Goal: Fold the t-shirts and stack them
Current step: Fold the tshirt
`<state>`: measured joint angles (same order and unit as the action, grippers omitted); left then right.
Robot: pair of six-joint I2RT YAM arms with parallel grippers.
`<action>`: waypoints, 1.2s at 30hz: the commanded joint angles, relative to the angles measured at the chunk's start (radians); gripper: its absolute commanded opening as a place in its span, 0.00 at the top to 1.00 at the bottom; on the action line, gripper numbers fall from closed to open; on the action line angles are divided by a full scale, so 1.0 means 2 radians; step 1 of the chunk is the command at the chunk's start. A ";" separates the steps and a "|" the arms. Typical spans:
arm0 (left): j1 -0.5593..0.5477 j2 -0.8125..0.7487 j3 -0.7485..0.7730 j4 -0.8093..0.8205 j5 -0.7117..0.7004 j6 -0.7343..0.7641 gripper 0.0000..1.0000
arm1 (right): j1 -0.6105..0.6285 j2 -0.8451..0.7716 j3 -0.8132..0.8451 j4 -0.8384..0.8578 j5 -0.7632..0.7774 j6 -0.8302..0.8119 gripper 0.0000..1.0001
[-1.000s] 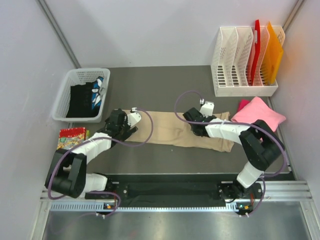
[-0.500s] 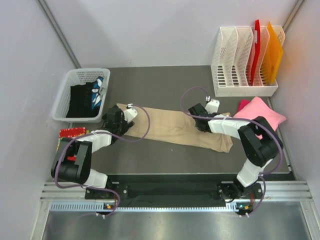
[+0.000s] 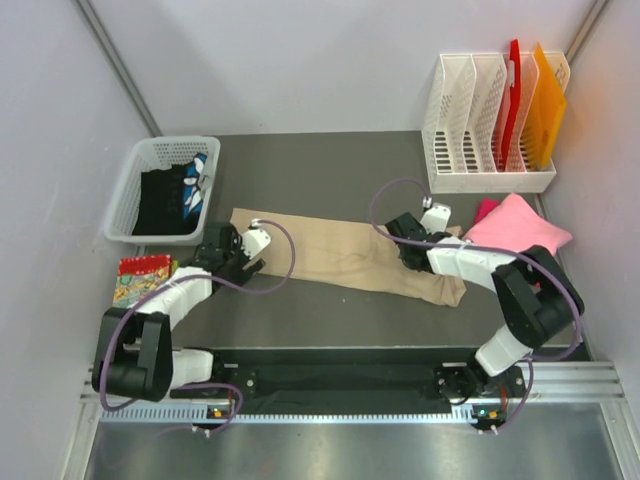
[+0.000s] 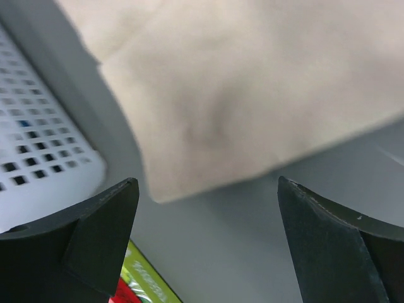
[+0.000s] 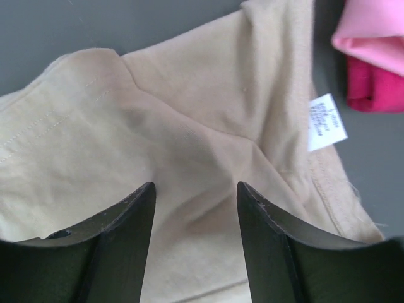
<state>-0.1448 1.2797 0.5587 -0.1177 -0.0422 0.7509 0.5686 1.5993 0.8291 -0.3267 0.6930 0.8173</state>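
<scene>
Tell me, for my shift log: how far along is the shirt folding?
Done: the pink shirt looks folded, at the right. In hand: the beige shirt lies as a long strip, left gripper and right gripper open near its ends. Left: folding it shorter, stacking it, and probably the dark clothes in the basket.

A white care label [image 5: 327, 123] sewn on the beige t-shirt [image 5: 189, 151] carries print, too blurred to read.
</scene>
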 commanded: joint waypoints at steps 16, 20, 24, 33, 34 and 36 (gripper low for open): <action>-0.004 0.138 0.153 0.014 0.007 -0.091 0.05 | 0.109 -0.047 0.018 -0.070 0.005 0.042 0.44; -0.010 0.171 0.165 0.035 -0.012 -0.096 0.05 | 0.109 -0.013 0.045 -0.102 0.006 0.053 0.45; -0.011 0.183 0.177 0.036 -0.017 -0.106 0.05 | 0.105 -0.007 0.037 -0.089 -0.007 0.055 0.45; -0.013 0.162 0.170 0.030 -0.010 -0.102 0.05 | 0.107 0.010 0.026 -0.165 -0.034 0.115 0.48; -0.013 0.155 0.165 0.030 -0.010 -0.102 0.05 | 0.106 0.011 0.023 -0.177 -0.032 0.124 0.48; -0.013 0.148 0.159 0.028 -0.003 -0.099 0.05 | 0.107 0.011 0.019 -0.210 -0.026 0.150 0.49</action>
<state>-0.1673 1.6386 0.8845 -0.0849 -0.0685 0.5522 0.7761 1.6104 0.8726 -0.5488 0.6571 1.0069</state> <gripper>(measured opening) 0.949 0.519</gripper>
